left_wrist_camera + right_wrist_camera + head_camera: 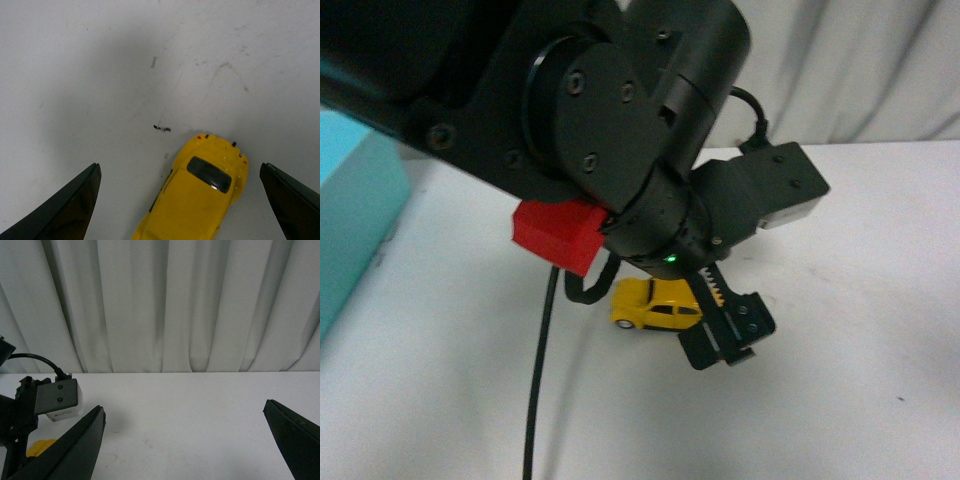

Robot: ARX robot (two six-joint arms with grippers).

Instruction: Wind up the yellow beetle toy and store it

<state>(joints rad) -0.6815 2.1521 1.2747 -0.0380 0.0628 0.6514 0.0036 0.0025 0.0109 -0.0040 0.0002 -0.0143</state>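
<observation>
The yellow beetle toy (pixel 655 305) stands on the white table, partly hidden behind my left arm in the front view. My left gripper (pixel 665 320) hangs over it, open. In the left wrist view the toy (pixel 197 195) lies between the two dark fingers (pixel 70 210), closer to the one on the picture's right, and touches neither. My left gripper (pixel 181 172) holds nothing. My right gripper (pixel 184 412) is open and empty above the bare table, with its fingers (pixel 75 450) spread wide. A sliver of the yellow toy (pixel 41 447) shows in the right wrist view below the left arm.
A turquoise box (pixel 350 220) stands at the table's left edge. A red part (pixel 555 232) and a black cable (pixel 542 380) hang from my left arm. White curtains (pixel 165 305) close off the back. Dark scuffs (pixel 161 128) mark the table by the toy.
</observation>
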